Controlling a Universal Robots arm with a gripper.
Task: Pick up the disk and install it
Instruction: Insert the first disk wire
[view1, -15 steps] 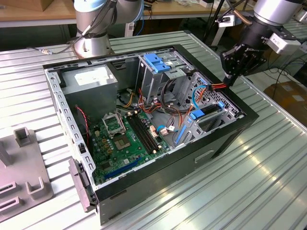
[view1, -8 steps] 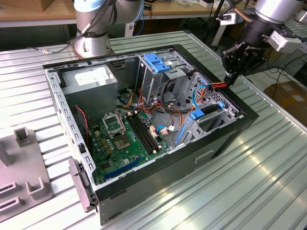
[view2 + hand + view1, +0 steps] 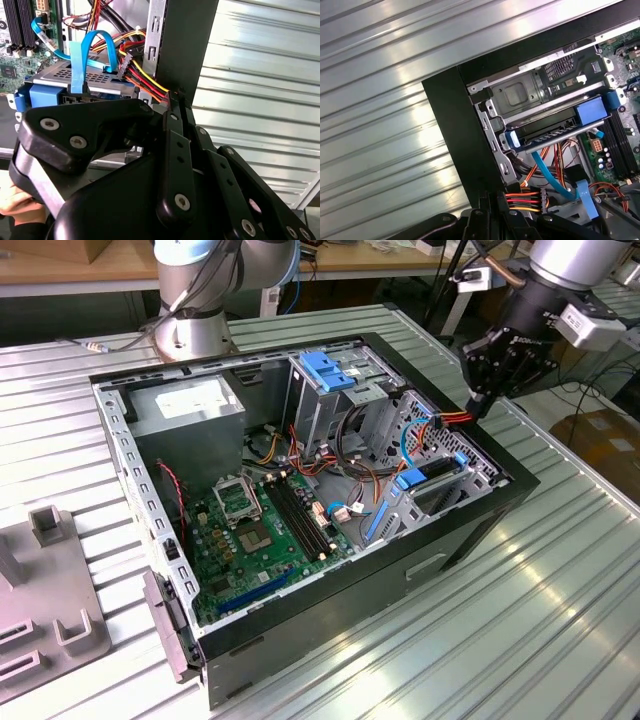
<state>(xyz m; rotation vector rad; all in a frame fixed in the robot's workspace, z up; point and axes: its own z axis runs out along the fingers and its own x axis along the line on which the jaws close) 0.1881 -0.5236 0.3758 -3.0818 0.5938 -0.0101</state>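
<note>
No text, number or sign is legible, except the partly legible maker's name "ROBOTIQ" on the gripper.

- Power supply (image 3: 190, 410): a white sticker (image 3: 192, 397) lies on its top face. Its print is too small to read.
- Circuit board (image 3: 255, 530): the printed markings and chip markings in the exterior view do not resolve into characters.
- Blue flat cable (image 3: 92, 47): a pale tag (image 3: 42, 36) sits on one strand in the second wrist view. Its marks are unreadable.
- Disk (image 3: 547, 134): the first wrist view shows its edge and blue carrier, with no legible print.
</note>
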